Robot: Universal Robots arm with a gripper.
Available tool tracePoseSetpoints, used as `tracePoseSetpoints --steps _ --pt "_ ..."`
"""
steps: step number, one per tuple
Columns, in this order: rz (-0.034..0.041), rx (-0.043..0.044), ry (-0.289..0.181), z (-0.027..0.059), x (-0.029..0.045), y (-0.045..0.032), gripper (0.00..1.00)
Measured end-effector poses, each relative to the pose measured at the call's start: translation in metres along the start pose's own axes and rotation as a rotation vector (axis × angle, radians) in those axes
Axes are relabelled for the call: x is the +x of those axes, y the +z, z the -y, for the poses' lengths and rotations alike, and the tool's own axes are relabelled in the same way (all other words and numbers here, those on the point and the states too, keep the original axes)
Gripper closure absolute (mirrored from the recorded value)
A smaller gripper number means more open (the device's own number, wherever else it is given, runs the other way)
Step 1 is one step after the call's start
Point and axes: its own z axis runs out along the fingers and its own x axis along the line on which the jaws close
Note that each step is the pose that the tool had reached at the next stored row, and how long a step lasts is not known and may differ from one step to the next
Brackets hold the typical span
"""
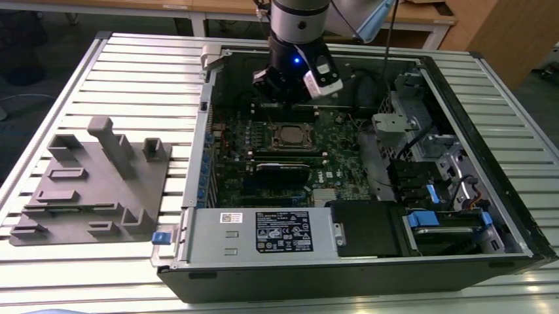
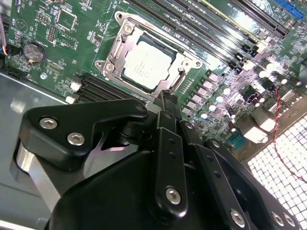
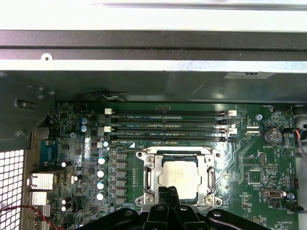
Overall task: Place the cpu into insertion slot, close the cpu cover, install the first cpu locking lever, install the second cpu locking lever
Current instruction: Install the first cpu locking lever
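Note:
The cpu, a silver-grey square, lies in the insertion slot near the middle of the green motherboard. The cpu cover lies flat as a silver frame around the chip. My gripper hangs inside the open computer case, just beyond the slot toward the case's back wall. In both wrist views its black fingertips are pressed together, hover at the slot's edge and hold nothing.
Long black memory slots run beside the slot. The case walls, a drive cage and cables crowd the exterior view's right. A grey fixture block sits on the slatted table at the exterior view's left.

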Motion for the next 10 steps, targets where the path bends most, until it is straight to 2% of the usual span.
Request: tracePoseSetpoints --steps 10 --pt "0.0000 0.0000 0.000 0.0001 0.0034 -0.0001 0.89"
